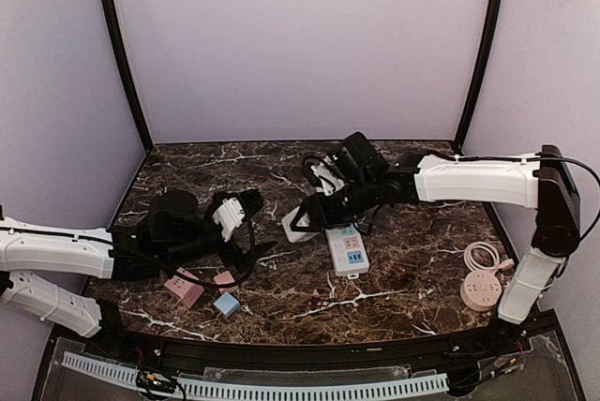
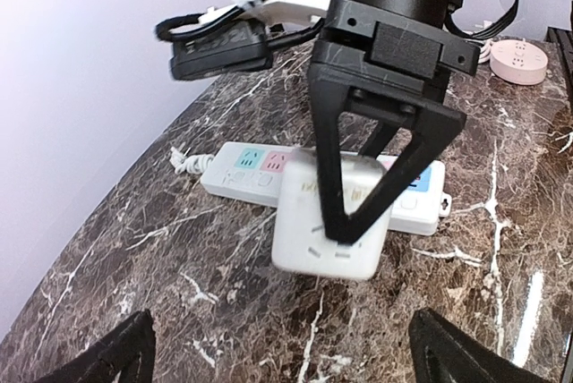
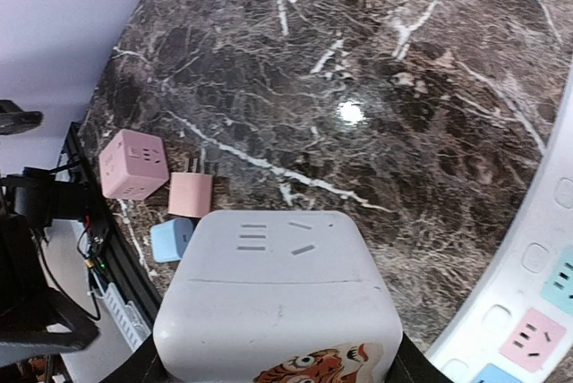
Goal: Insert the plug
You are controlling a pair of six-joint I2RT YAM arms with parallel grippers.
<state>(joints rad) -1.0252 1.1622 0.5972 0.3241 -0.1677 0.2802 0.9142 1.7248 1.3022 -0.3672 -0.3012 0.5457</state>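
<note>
Your right gripper (image 1: 309, 219) is clamped on the white cube plug (image 1: 296, 227), mid-table, just left of the power strip (image 1: 349, 253). Your left gripper (image 1: 251, 259) sits near left, fingers wide apart.

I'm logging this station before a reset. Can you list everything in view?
white cube adapter: one, white, centre, held in the right arm's jaws
power strip: one, white with blue and pink sockets, centre of the table
round socket: one, pink, near right, beside a coiled white cable
pink cube adapter: one, pink, near left
pink plug: one, pink, right of that cube
blue adapter: one, blue, near left edge
table: one, dark marble
left arm: one, white, left side, jaws open and empty
right arm: one, white, reaching to the centre, jaws shut on the white cube adapter
</note>
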